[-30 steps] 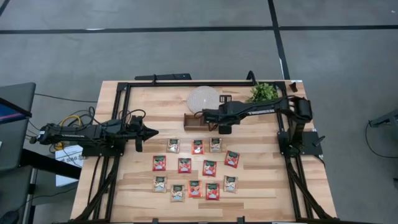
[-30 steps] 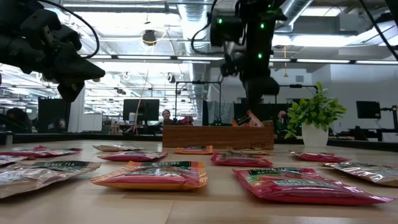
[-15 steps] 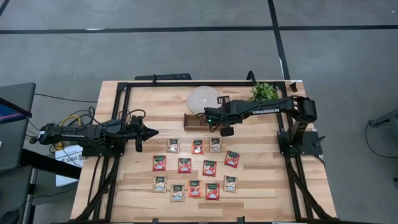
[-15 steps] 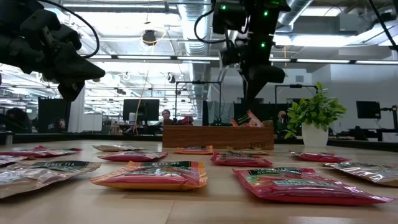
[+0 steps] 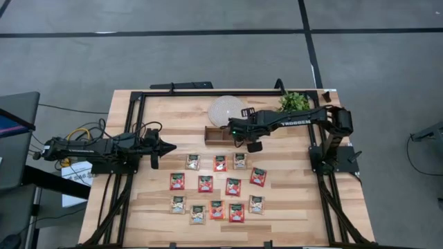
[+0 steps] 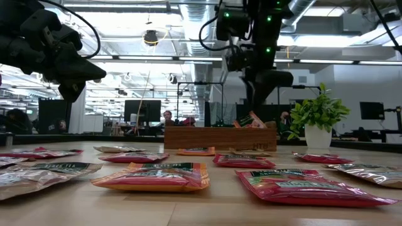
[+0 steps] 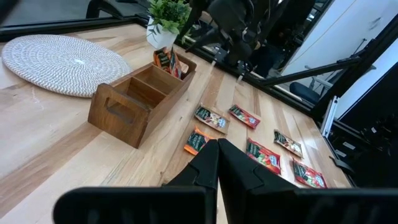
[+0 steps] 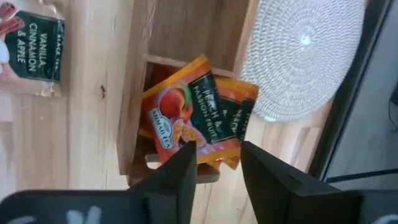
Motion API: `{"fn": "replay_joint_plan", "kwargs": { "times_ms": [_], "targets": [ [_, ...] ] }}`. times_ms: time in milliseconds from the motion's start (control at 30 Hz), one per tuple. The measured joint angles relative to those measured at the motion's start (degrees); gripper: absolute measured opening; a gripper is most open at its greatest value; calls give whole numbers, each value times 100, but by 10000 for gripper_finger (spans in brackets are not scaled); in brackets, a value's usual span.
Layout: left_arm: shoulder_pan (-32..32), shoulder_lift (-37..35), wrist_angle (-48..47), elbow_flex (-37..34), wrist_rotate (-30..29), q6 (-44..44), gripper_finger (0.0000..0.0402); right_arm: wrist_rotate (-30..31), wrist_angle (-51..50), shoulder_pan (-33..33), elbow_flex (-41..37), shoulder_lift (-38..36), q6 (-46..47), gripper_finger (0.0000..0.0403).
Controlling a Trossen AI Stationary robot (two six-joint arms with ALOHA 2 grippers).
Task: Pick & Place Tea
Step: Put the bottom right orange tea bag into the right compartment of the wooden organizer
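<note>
A brown wooden tray [image 5: 216, 133] stands at the far middle of the table. Two orange tea sachets [image 8: 186, 118] lean in its right-end compartment, their tops sticking up above the wall [image 6: 248, 119]. My right gripper [image 8: 217, 149] hangs open just above them, pointing steeply down, and touches nothing; it also shows in the high view [image 5: 252, 145]. Several red and pale tea sachets [image 5: 218, 187] lie flat on the table nearer the front. My left gripper [image 5: 166, 146] waits shut at the table's left, above the surface.
A round woven mat [image 5: 227, 109] lies behind the tray and a small potted plant [image 5: 294, 102] stands at the far right. A pale sachet [image 8: 34, 50] lies just in front of the tray. Black frame rails [image 5: 138, 104] border the table.
My right gripper has rolled about its own axis above the tray's right end and shifted a little toward the table's front edge. The sachets in the tray and on the table have stayed where they were.
</note>
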Motion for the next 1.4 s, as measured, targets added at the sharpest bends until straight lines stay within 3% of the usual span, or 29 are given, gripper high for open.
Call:
{"fn": "replay_joint_plan", "kwargs": {
  "times_ms": [267, 433, 1400],
  "targets": [
    [0, -2, -4, 0, -2, 0, 0, -115, 208, -211, -58, 2, -12, 141],
    [0, -2, -3, 0, 0, -2, 0, -495, 211, -386, -58, 2, -102, 134],
    [0, -2, 2, 0, 0, -41, 0, -803, 267, -700, -90, 118, -403, 123]
  ]
}}
